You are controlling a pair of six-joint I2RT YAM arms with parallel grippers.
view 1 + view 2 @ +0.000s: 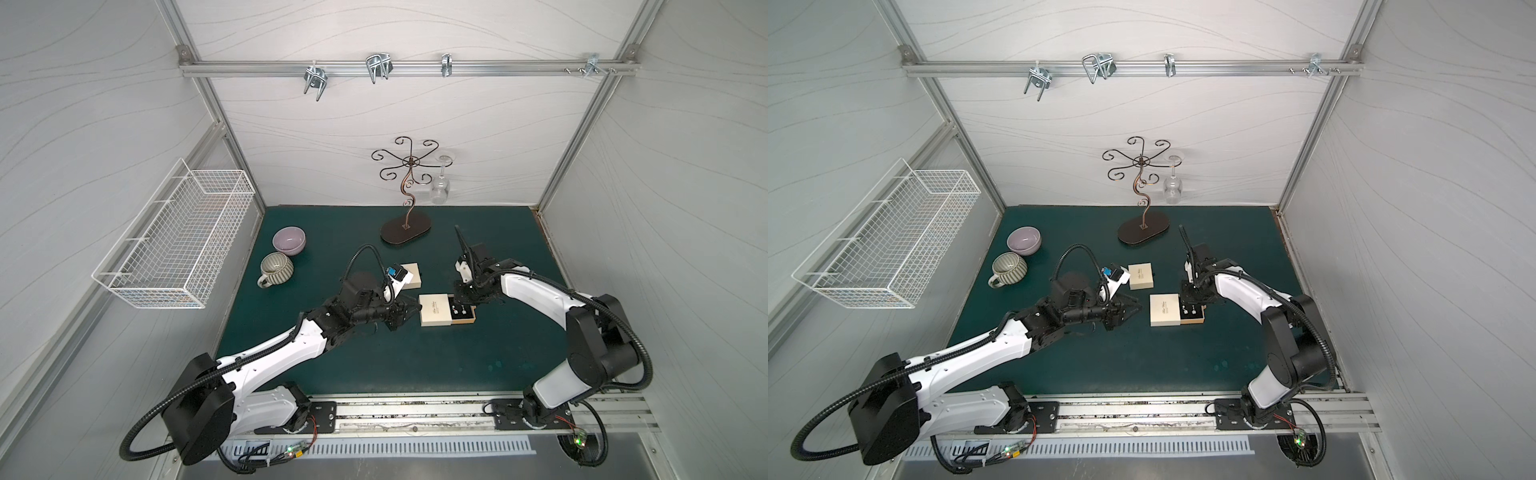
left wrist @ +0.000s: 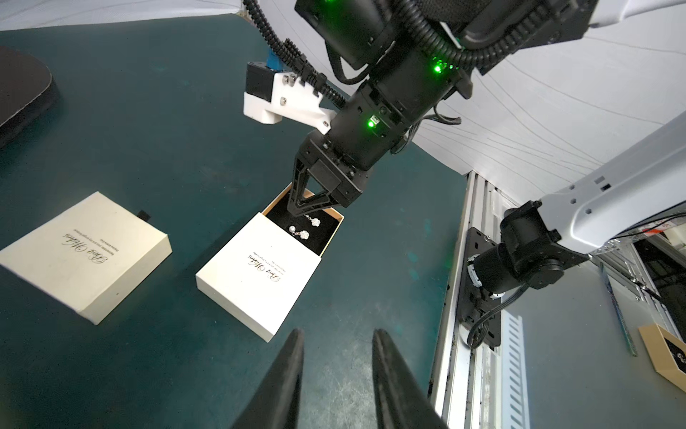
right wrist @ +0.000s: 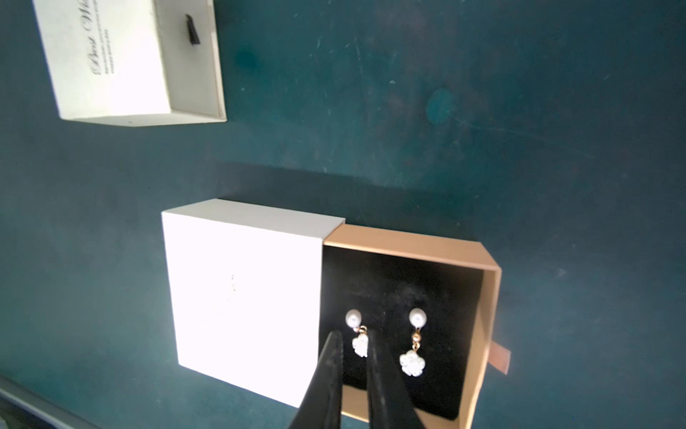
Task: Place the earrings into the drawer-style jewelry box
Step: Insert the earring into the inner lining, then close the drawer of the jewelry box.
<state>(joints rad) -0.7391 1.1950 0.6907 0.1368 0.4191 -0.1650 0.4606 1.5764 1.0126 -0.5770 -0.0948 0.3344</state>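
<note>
Right claw (image 3: 353, 332) sits in the drawer (image 3: 408, 243), tips close around one earring (image 3: 359, 345), grip hard to tell; left claw (image 2: 337, 331) is open; next, probably lift the earring out.

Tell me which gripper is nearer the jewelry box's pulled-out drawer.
Right. The right gripper reaches into the drawer, its jaws either side of one earring. The left gripper sits off the sleeve's opposite, closed end, not touching it.
</note>
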